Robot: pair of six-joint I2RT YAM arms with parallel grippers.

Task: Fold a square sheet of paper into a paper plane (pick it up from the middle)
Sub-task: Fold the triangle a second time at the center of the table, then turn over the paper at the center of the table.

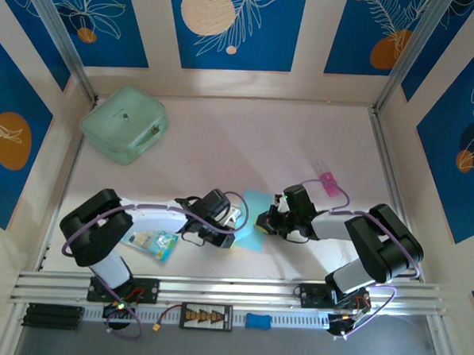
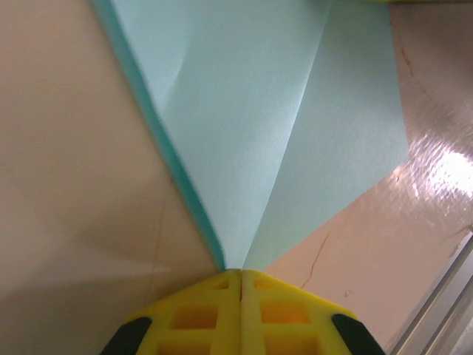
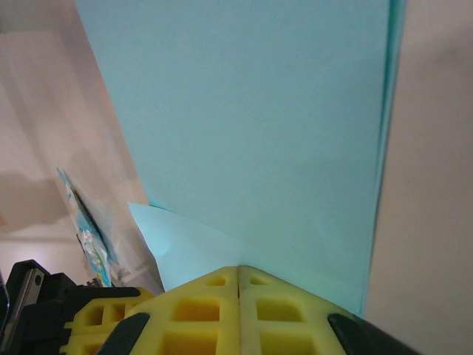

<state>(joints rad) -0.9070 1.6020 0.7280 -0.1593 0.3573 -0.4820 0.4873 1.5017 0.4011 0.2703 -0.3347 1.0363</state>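
The square sheet of paper point(image 1: 253, 216), light blue and partly folded, lies on the table between both grippers. My left gripper point(image 1: 234, 225) is shut on its left side. In the left wrist view the yellow jaws point(image 2: 241, 272) meet on a corner where a crease runs up through the sheet point(image 2: 251, 126). My right gripper point(image 1: 265, 223), shut, is on the sheet's right side. Its jaws point(image 3: 239, 268) press down on the sheet point(image 3: 251, 126), and a folded flap point(image 3: 185, 248) lies beside them.
A mint-green zip pouch point(image 1: 124, 124) lies at the back left. A small printed blue-and-white packet point(image 1: 154, 243) rests near the left arm, and it shows again as the packet point(image 3: 85, 229) at the left of the right wrist view. A pink item point(image 1: 328, 182) lies behind the right arm.
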